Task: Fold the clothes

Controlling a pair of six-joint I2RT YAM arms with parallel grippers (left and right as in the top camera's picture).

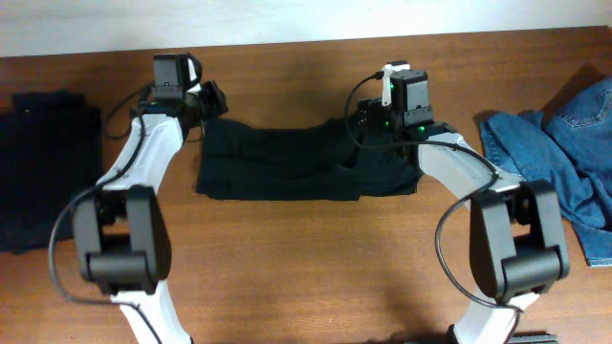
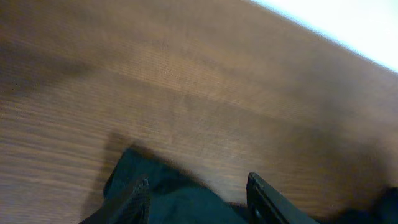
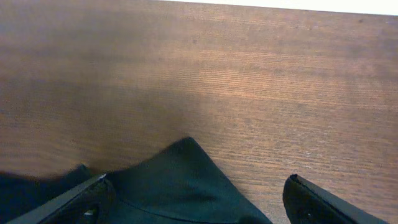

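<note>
The black soft-cloth garment (image 1: pixel 287 162) lies at the centre of the brown wooden table (image 1: pixel 316 268) as a wide band, apparently folded once, so more folds seem due. A dark folded cloth stack (image 1: pixel 48 162) sits at 9 o'clock and crumpled blue denim (image 1: pixel 574 153) at 3. The right gripper (image 3: pixel 199 208), at the band's 1 o'clock, is spread wide over a cloth corner. The left gripper (image 2: pixel 199 208), at 10 o'clock, is part open above the cloth, with nothing between its fingers. Only the overhead view shows both piles, and only the wrist views show the jaw gaps.

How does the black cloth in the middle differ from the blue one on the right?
The black garment lies spread flat, a wide band mid-table; the blue denim sits crumpled at the right edge, partly out of view. The black garment is plain; the denim shows seams. Both are cloth lying on the wooden table.
</note>
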